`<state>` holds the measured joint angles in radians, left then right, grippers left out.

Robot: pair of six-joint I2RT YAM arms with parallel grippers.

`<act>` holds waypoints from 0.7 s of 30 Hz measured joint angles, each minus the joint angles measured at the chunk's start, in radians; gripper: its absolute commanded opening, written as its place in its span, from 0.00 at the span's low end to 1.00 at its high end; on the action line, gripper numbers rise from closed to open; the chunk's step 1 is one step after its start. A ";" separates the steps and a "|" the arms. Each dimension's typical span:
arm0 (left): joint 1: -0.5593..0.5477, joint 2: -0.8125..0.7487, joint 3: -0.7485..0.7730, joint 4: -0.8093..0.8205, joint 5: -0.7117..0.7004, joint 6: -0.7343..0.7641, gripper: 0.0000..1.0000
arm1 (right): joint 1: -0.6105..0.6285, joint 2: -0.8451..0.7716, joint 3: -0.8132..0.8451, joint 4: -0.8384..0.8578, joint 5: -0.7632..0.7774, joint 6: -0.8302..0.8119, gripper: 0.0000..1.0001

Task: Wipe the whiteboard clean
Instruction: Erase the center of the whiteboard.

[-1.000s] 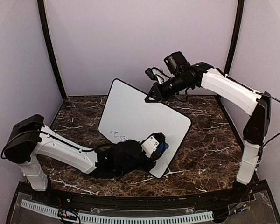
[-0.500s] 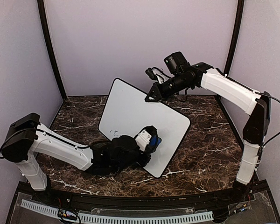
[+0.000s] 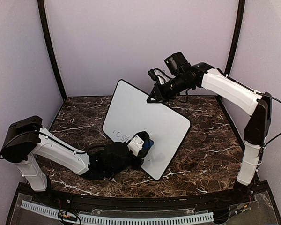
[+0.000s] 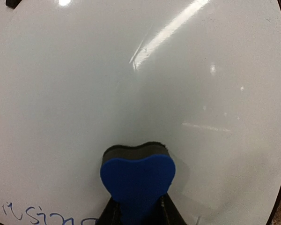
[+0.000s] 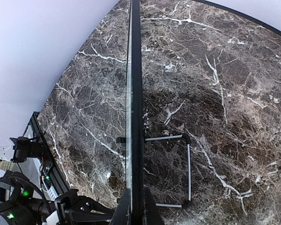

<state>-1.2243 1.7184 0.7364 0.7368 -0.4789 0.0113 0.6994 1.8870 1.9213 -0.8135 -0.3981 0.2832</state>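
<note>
Whiteboard [image 3: 145,117] tilted, blue eraser [image 4: 137,180] touching, handwriting [image 4: 37,213] beside

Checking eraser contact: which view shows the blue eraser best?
Left wrist: the blue eraser sits large against the whiteboard. Top view shows only a blue sliver in the left gripper; right wrist shows none.

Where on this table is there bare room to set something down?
The table is bare right of the whiteboard, up to the right arm's base, and at the far left between the board and the wall. Crowded: the near left, where the left hand presses the blue eraser on the board.
</note>
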 measured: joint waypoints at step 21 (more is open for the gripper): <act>-0.094 0.044 -0.036 0.014 0.124 0.054 0.00 | 0.010 0.011 0.031 -0.033 -0.005 -0.010 0.00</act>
<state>-1.3182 1.7626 0.7002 0.7506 -0.3553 0.0650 0.7097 1.8984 1.9526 -0.8467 -0.4026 0.2729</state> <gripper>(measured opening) 0.234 0.037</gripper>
